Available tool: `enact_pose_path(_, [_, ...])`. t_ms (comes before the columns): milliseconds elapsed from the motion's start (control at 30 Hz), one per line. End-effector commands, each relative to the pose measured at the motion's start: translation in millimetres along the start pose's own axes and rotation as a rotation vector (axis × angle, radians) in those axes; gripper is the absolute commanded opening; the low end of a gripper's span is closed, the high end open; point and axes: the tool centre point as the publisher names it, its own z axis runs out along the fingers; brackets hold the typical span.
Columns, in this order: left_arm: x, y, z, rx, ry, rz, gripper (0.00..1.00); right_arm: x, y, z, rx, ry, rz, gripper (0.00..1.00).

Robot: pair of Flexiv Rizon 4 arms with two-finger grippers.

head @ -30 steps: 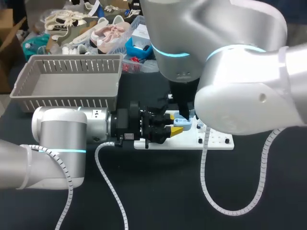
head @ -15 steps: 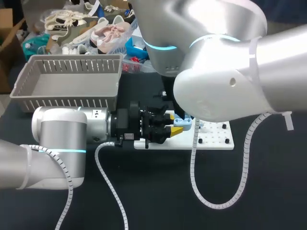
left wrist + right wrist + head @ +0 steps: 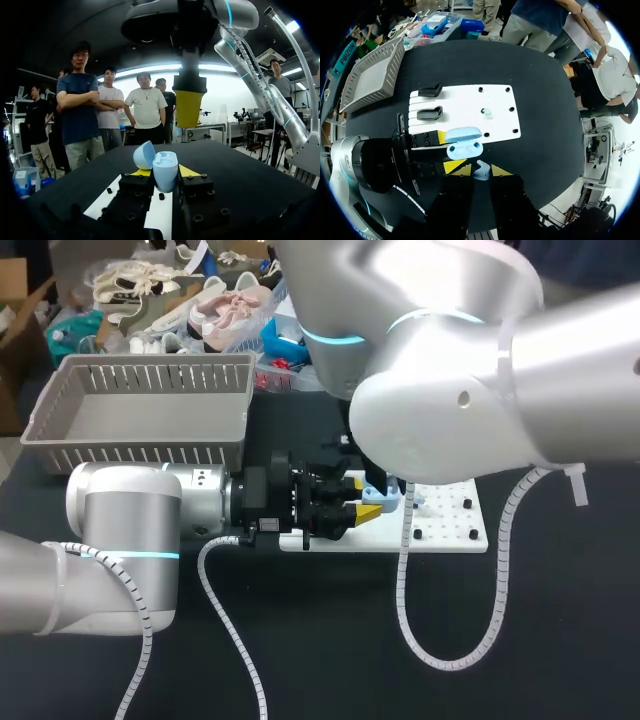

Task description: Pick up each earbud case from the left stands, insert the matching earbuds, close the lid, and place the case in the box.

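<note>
My left gripper (image 3: 366, 498) lies level over the white board's (image 3: 450, 530) left end, shut on an open light-blue earbud case (image 3: 381, 497). In the left wrist view the case (image 3: 165, 171) sits between the yellow tips with its lid (image 3: 144, 155) swung up. My right gripper (image 3: 476, 169) hangs straight above the case (image 3: 464, 143), shut on a small light-blue earbud (image 3: 481, 171). A second earbud (image 3: 487, 112) rests on the board (image 3: 465, 102). Two black stands (image 3: 430, 113) sit at the board's left end.
A grey slatted basket (image 3: 140, 365) stands at the back left of the table. My right arm's bulk (image 3: 450, 410) hides much of the board in the head view. A white cable (image 3: 405, 620) loops onto the black table in front.
My right arm has swung leftward in the head view, uncovering the board's right end. The left arm and the case have stayed still.
</note>
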Motion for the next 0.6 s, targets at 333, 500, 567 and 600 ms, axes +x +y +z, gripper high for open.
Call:
enact_pose_path(333, [0.7,0.4,0.6,-0.001,-0.001,0.001,0.00,-1.8,2.8,-0.2,0.006,0.004,0.001,0.00])
enact_pose_path(500, [0.7,0.4,0.6,-0.001,-0.001,0.001,0.00,-10.4,4.2,5.0,0.027,0.018,0.079,0.00])
enact_pose_path(567, [0.7,0.4,0.6,-0.001,-0.001,0.001,0.00,-11.3,3.7,5.8,0.024,0.017,0.089,0.00])
enact_pose_path(600, [0.7,0.4,0.6,-0.001,-0.001,0.001,0.00,-11.7,3.4,6.3,0.024,0.016,0.094,0.00])
